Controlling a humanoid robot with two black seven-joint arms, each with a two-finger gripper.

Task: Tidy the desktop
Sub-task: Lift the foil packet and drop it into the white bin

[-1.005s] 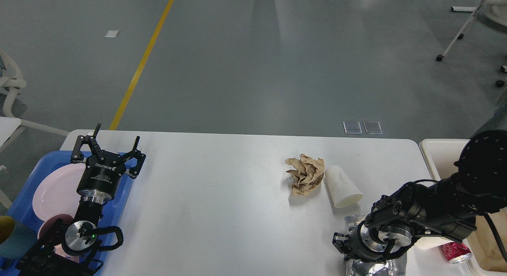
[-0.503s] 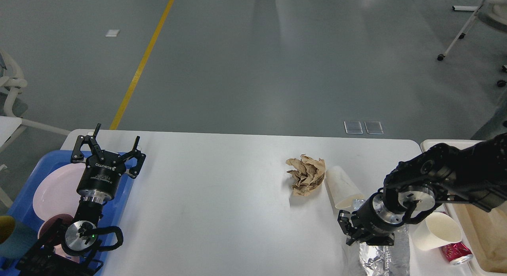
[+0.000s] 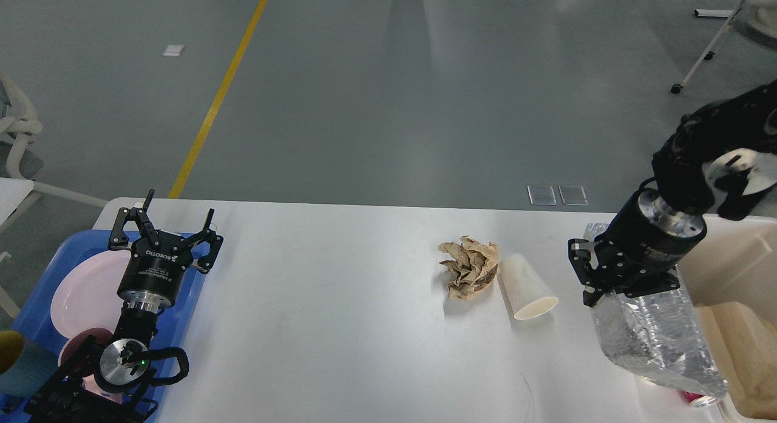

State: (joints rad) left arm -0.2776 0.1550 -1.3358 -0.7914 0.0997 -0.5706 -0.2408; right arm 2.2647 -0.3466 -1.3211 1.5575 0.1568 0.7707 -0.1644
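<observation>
Your large white rectangular worktop with rounded corners fills the lower half of the head view, in front of a grey floor with a yellow line.

Your right hand is raised above the worktop's right end, fingers pointing down, clenched on a crushed clear plastic bag. The bag hangs from the hand, tilted, its lower end near the worktop's front right corner. Just under that lower end you can see a bit of a red drink can; most of it is hidden behind the bag.

To the right of the worktop stands a beige plastic bin; the right arm crosses over its far rim.

Near the middle right of the worktop lies a crumpled brown paper ball. A white paper cup lies on its side just beside it, touching or nearly so, open mouth toward you.

Your left hand hovers over the worktop's left edge, fingers spread wide and pointing away from you, grasping nothing. Under it sits a blue plastic tray at the left end. In the tray lies a pale pink round plate and, nearer to you, a dark pink bowl, partly hidden by the arm. A teal cup with a yellow inside shows at the left edge of the view.
</observation>
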